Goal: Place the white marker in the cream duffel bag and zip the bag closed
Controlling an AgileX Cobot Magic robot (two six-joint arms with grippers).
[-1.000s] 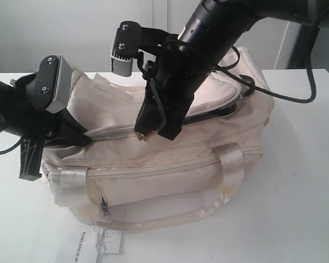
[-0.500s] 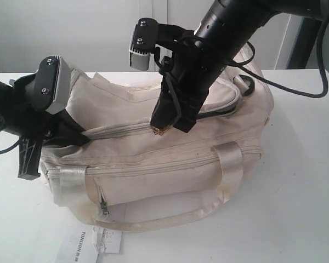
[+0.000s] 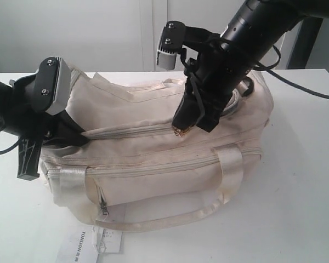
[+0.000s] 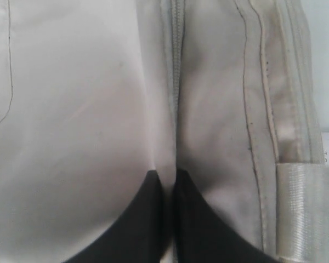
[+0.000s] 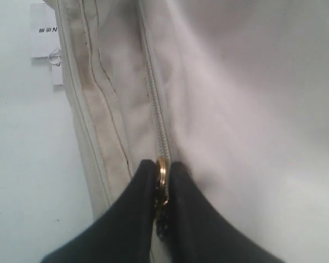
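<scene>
Black right claw (image 5: 163,164) is pinched tight on the gold zipper pull (image 5: 161,176) of the cream fabric duffel bag (image 3: 153,159), black left claw (image 4: 165,175) clamps its fabric, white paper hangtag (image 3: 90,242) sits lower-left.

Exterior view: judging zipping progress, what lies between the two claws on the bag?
Closed zipper on the cream duffel bag, in the exterior view, from the left claw pinching fabric to the right claw gripping the gold pull.

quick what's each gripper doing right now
Left gripper: closed, pinching fabric of the cream duffel bag.
Right gripper: closed on the gold zipper pull.
</scene>
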